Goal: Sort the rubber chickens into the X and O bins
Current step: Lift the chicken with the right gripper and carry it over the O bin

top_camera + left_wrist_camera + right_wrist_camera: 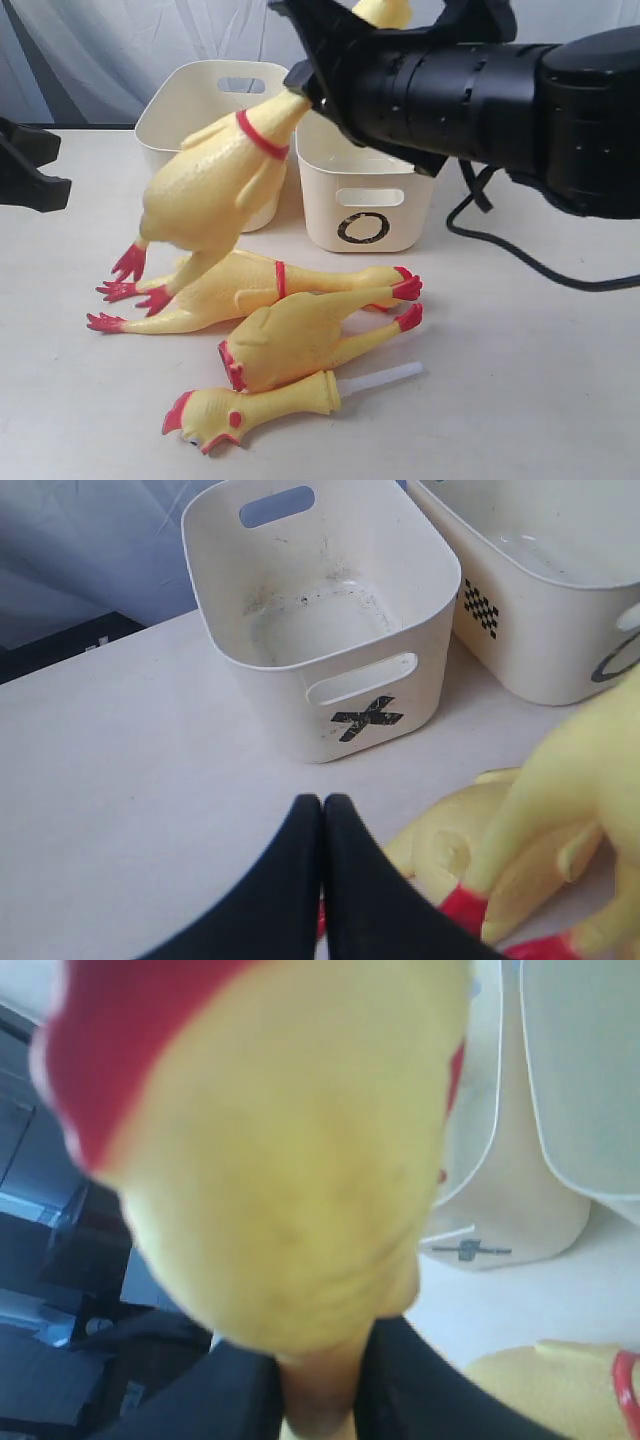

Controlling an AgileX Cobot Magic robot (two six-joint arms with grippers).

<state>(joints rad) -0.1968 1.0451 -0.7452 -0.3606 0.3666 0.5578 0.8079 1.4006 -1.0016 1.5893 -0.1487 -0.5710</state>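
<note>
The right tool (306,92) pinches the neck of a rubber chicken (210,185), its black fingers (400,1390) closed on the soft yellow skin just under the head, which fills the right wrist view as a blur. This chicken hangs in the air in front of the X bin (270,695), with a plump, pebbled body, a red neck band and red feet dangling beside the pile. The left tool (322,825) is pressed together on nothing, its smooth black tips pointing toward the X bin. Three more lie on the pale tabletop (520,390): a long chicken (250,285) on its side, a shorter body (290,335) against it, and a head-and-neck piece (250,405) with a white tube (385,375) sticking out of its end. Behind them the X bin and the O bin (330,210) stand side by side, cream plastic tubs with rounded corners and slot handles; the X bin's scuffed bottom lies bare, and I cannot tell what the O bin holds
</note>
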